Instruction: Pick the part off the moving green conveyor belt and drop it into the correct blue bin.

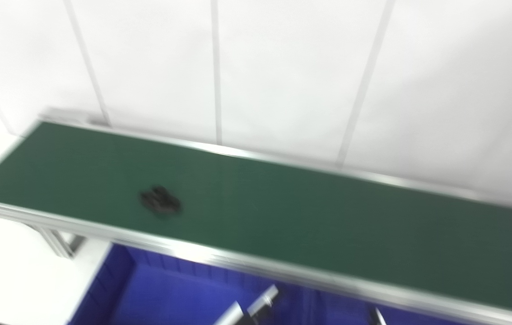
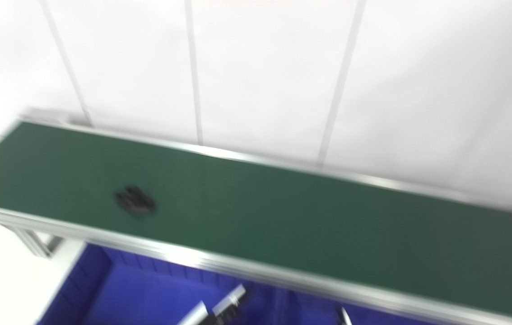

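A small black part (image 1: 161,201) lies on the green conveyor belt (image 1: 310,216), toward its left end and nearer the front rail; the whole picture is blurred. Below the belt's front rail sits a blue bin (image 1: 165,295). At the bottom edge, over the bin, a silver and black finger (image 1: 251,309) pokes up from the left hand, which is otherwise out of frame. Further right a thin silver fingertip (image 1: 375,316) shows, apparently from the right hand. Both are well below and to the right of the part, touching nothing I can see.
The belt runs diagonally from upper left to lower right with aluminium rails (image 1: 283,271) on both sides. A white panelled wall (image 1: 283,76) stands close behind it. A metal support leg (image 1: 59,241) stands under the belt's left end, on a white floor.
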Available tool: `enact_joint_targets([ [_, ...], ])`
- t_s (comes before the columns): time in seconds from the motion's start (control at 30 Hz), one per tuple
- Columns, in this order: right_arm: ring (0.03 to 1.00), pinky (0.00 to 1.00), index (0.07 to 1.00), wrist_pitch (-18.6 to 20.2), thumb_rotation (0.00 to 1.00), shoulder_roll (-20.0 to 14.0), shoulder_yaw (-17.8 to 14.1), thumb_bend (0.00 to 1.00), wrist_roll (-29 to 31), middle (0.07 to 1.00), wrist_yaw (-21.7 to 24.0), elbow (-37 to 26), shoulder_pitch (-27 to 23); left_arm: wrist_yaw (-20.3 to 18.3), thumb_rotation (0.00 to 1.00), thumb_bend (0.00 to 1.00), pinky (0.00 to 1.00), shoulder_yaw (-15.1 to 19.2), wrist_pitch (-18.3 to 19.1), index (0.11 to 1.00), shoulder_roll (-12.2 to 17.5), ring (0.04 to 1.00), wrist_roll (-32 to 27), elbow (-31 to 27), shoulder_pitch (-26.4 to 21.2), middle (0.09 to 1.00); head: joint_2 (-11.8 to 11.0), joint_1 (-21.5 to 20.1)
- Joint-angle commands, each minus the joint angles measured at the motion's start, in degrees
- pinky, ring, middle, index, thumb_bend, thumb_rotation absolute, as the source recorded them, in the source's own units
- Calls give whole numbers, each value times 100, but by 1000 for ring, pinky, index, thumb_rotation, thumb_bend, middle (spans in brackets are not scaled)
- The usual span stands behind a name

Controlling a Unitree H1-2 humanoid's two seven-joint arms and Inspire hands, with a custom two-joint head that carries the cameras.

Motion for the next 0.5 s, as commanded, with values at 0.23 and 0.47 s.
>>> enact_joint_targets([
  [0.23,992,955,1000,-373,831,-49,-34,628,-21,1000,-27,-39,-100,161,571,759,878,-53,-342,993,-86,960,28,89,-178,1000,1,63],
  [0.47,984,947,1000,-502,817,-84,-44,613,73,1000,6,57,-141,195,570,761,881,-92,-347,996,-100,966,48,103,-197,1000,11,-36],
])
